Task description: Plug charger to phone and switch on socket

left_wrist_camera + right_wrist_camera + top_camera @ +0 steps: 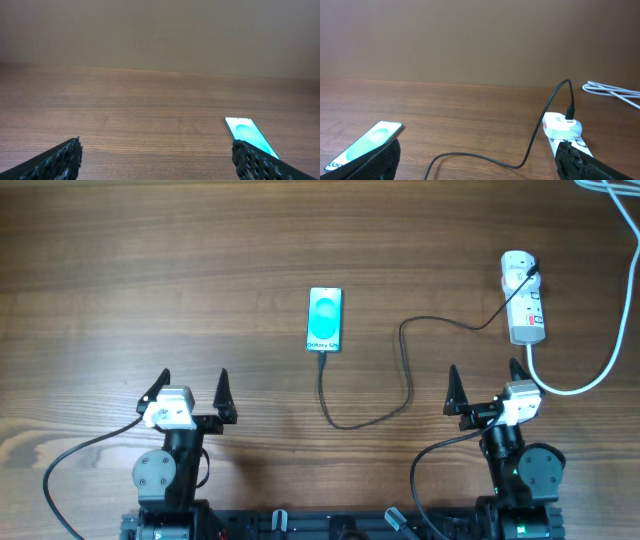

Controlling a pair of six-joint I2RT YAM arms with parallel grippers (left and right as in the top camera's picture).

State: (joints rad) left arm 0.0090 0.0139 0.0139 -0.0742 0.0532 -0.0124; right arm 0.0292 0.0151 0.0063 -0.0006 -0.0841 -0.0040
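Observation:
The phone [325, 319] lies flat mid-table, cyan screen up, text strip at its near end. The charger's thin black cable [405, 370] runs from the phone's near end, loops right and up to the far end of the white socket strip [523, 298] at the right. My left gripper [190, 390] is open and empty at the near left, well short of the phone [248, 133]. My right gripper [486, 388] is open and empty just near of the socket [565, 126]. The cable [485, 159] and the phone [365, 144] also show in the right wrist view.
A thicker white power cord [610, 360] runs from the socket's near end, curves right and goes up off the far right corner; it shows in the right wrist view [612, 91]. Bare wooden table [150, 280] elsewhere.

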